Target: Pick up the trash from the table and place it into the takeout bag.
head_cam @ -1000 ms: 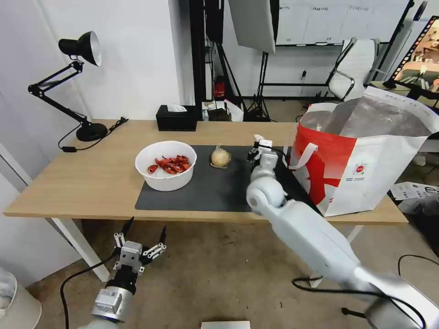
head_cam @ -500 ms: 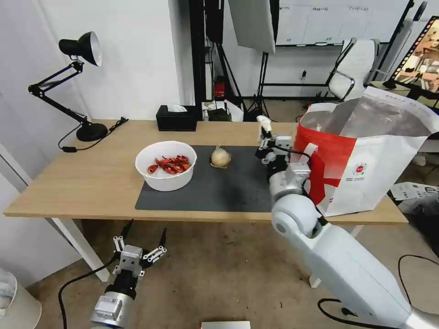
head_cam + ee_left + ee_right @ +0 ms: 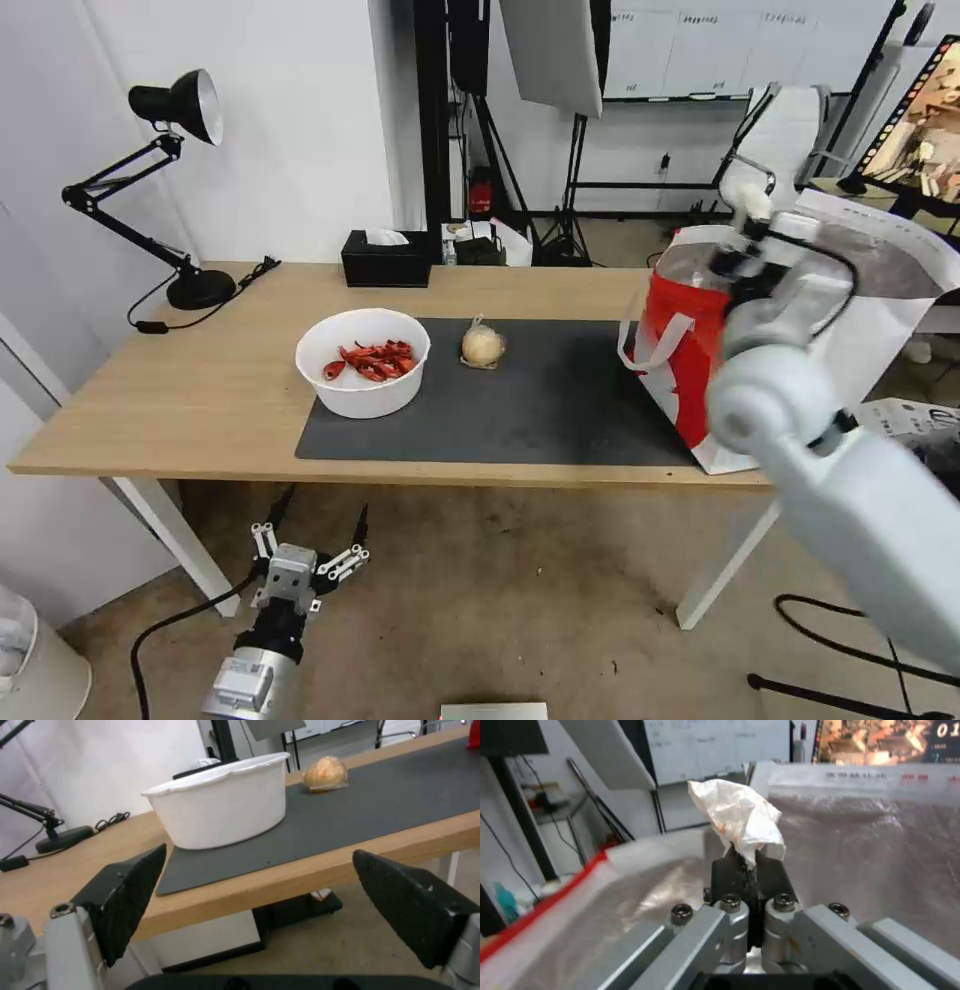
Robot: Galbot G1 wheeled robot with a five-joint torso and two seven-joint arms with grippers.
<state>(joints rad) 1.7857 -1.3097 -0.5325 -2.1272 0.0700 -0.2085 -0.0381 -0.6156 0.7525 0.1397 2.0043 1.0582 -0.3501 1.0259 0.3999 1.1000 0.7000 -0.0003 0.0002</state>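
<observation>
While the right gripper (image 3: 752,225) is hanging over the open mouth of the takeout bag (image 3: 800,375) at the table's (image 3: 200,390) right end, it is pinching the crumpled tissue (image 3: 750,200); the white bowl (image 3: 362,362) and the knotted bag (image 3: 482,346) are sitting on the grey mat (image 3: 520,410). From the left wrist, the left gripper (image 3: 260,900) is idling in front of the table's front edge, jaws spread wide. From the right wrist, the closed fingers (image 3: 730,870) are clamping the tissue above the foil lining (image 3: 870,843). Releasing well inside the rim, not over it, seems wisest.
</observation>
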